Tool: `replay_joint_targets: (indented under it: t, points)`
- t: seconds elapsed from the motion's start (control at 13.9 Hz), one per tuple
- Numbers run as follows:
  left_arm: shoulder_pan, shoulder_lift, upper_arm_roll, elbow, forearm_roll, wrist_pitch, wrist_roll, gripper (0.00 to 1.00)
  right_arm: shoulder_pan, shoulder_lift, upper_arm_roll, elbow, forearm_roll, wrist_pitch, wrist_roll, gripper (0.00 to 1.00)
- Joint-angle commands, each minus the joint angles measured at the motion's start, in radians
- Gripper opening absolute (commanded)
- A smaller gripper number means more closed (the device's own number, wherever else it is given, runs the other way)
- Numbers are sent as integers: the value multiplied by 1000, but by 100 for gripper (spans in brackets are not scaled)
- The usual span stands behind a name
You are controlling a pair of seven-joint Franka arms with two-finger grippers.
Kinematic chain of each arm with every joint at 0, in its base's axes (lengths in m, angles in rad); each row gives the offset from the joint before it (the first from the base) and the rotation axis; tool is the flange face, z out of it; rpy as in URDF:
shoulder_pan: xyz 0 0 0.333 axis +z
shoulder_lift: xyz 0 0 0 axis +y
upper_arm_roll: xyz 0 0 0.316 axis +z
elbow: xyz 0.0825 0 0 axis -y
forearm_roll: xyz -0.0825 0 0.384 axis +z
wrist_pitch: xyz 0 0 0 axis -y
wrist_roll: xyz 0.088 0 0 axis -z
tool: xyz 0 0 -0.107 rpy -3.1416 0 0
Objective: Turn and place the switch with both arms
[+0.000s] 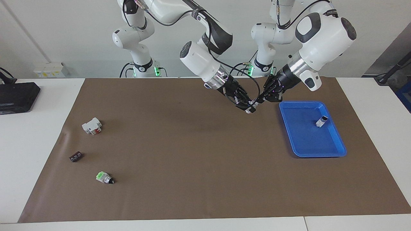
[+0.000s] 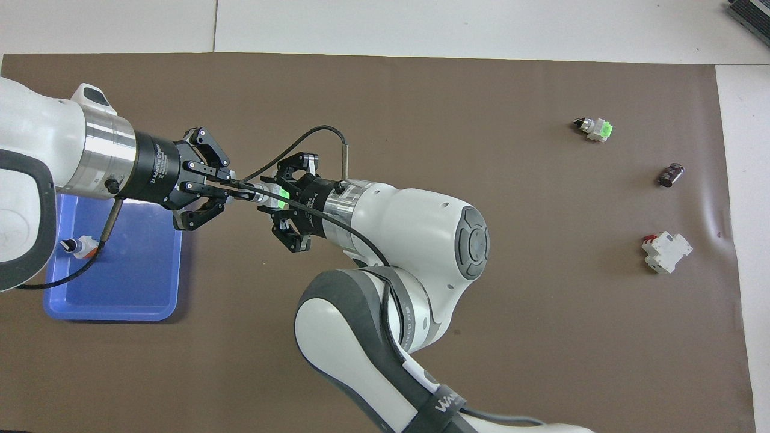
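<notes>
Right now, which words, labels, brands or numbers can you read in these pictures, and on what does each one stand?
"WA": first letters of white print on the grey strap of the right arm; the rest cannot be read.
White print on the black body of the left hand: too small to read.
The switch and the blue tray: no text to be seen.

Matt brown mat point(image 1: 192, 154), glossy blue plastic tray point(image 1: 337, 141), glossy white arms point(image 1: 324, 32).
</notes>
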Motion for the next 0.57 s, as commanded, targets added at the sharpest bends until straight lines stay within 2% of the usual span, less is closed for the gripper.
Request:
replay_joint_targets:
  t: [0.0, 0.5]
  points:
    - [11, -16, 19, -42, 56, 45, -39, 0, -10, -17, -1, -3, 17, 8, -2, 0]
    - [11, -17, 19, -40, 56, 51, -37, 0, -10, -17, -1, -3, 18, 5, -2, 0]
